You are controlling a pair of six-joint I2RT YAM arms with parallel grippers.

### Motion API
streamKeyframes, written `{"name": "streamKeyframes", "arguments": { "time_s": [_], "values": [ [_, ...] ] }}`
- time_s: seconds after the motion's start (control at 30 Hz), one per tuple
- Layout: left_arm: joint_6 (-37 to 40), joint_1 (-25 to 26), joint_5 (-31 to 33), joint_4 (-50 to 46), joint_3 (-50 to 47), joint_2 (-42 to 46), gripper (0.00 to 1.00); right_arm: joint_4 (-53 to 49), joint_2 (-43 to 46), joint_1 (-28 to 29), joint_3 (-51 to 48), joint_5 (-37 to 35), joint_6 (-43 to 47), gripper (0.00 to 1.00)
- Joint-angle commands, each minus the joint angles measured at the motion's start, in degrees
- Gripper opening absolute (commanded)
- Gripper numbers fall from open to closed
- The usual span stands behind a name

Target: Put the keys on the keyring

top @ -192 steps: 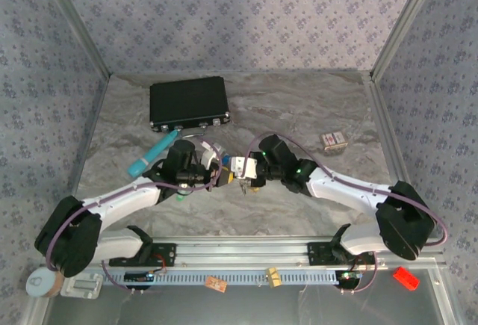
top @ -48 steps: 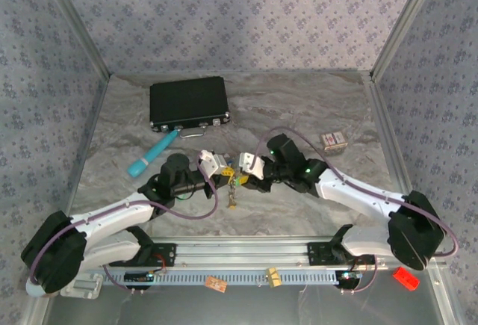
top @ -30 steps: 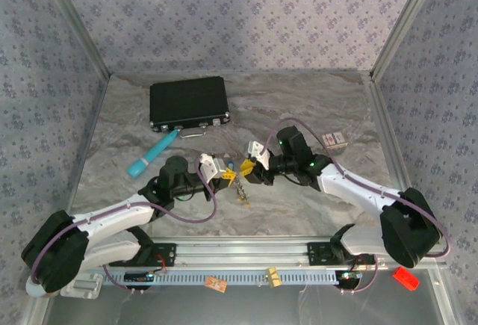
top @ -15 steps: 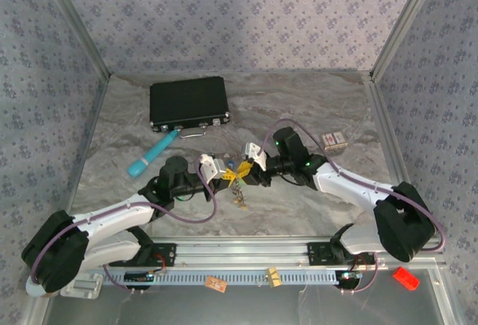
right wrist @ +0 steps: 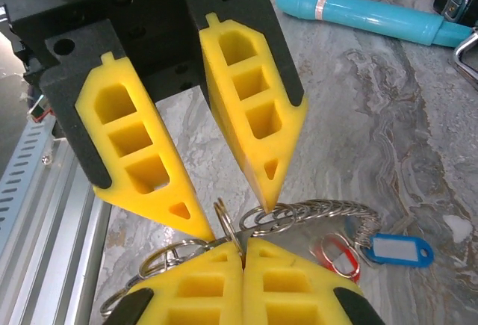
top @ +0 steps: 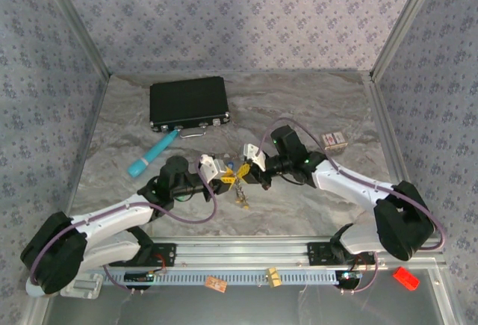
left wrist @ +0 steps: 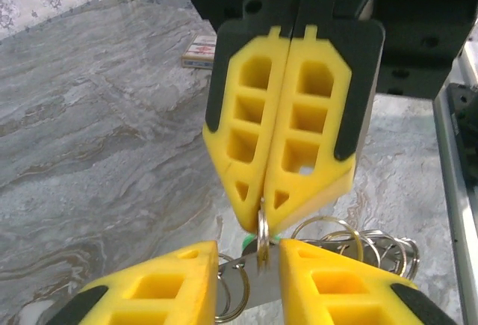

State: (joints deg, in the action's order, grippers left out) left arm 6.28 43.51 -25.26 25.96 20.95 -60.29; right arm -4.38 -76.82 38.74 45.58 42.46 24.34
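Above the middle of the table my two grippers meet tip to tip over the bunch of keys [top: 237, 184]. My right gripper [right wrist: 243, 246] is shut, pinching the thin metal keyring [right wrist: 230, 224] edge-on between its yellow pads. The left gripper [left wrist: 250, 254] is open, its fingers standing either side of that ring [left wrist: 261, 237] without touching it. A chain of small rings [right wrist: 321, 211] leads to a red key tag [right wrist: 340, 255] and a blue one [right wrist: 396, 250]. A green tag [left wrist: 249, 244] peeks out behind the ring.
A black case [top: 188, 103] stands at the back left, with a teal tube [top: 151, 155] lying in front of it. A small box [top: 334, 140] sits to the right. The metal rail [top: 239, 254] runs along the near edge.
My right gripper has closed on the ring. My left gripper, shut a second ago, has opened and let the ring go. Both arms stay close together.
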Motion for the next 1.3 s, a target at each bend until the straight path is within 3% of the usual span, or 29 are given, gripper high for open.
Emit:
{"name": "streamKeyframes", "arguments": {
  "time_s": [0.0,0.1,0.3,0.67,0.8,0.9,0.97,1.03,1.07,1.27],
  "values": [
    [2.28,0.2,2.02,-7.24,3.54,1.45,0.29,-11.47,0.76,1.08,5.12,-4.48,6.67,0.0],
    [3.21,0.21,2.92,-13.04,5.87,0.49,0.29,-19.59,-1.0,2.69,9.35,-9.96,10.77,0.0],
    [2.82,0.19,2.27,-12.08,5.69,1.11,0.28,-25.87,-3.06,5.0,14.43,-16.81,14.56,0.0],
    [1.98,0.23,0.12,-8.18,5.34,0.83,0.2,-25.88,-4.88,7.76,16.91,-16.64,13.69,0.0],
    [1.66,0.18,-0.13,-7.46,5.0,1.04,0.14,-25.51,-4.53,7.85,16.72,-15.5,12.89,0.0],
    [1.71,0.2,-0.67,-7.19,4.74,1.21,0.0,-24.93,-4.04,7.63,16.0,-14.51,12.31,0.0],
    [1.51,0.18,-0.85,-6.55,4.3,1.58,0.0,-23.08,-3.04,6.72,14.54,-12.49,10.96,0.0],
    [1.25,0.12,-1.12,-5.12,3.43,2.0,0.0,-18.76,-1.04,4.51,11.65,-8.23,8.77,0.2],
    [0.95,0.1,-1.27,-4.31,3.02,2.18,0.0,-16.29,-0.16,3.17,9.98,-6.0,7.51,0.24],
    [-1.54,-0.26,-2.68,3.15,-0.32,2.45,0.0,-3.8,1.0,-1.69,2.6,4.65,0.98,0.28]
  ]
}}
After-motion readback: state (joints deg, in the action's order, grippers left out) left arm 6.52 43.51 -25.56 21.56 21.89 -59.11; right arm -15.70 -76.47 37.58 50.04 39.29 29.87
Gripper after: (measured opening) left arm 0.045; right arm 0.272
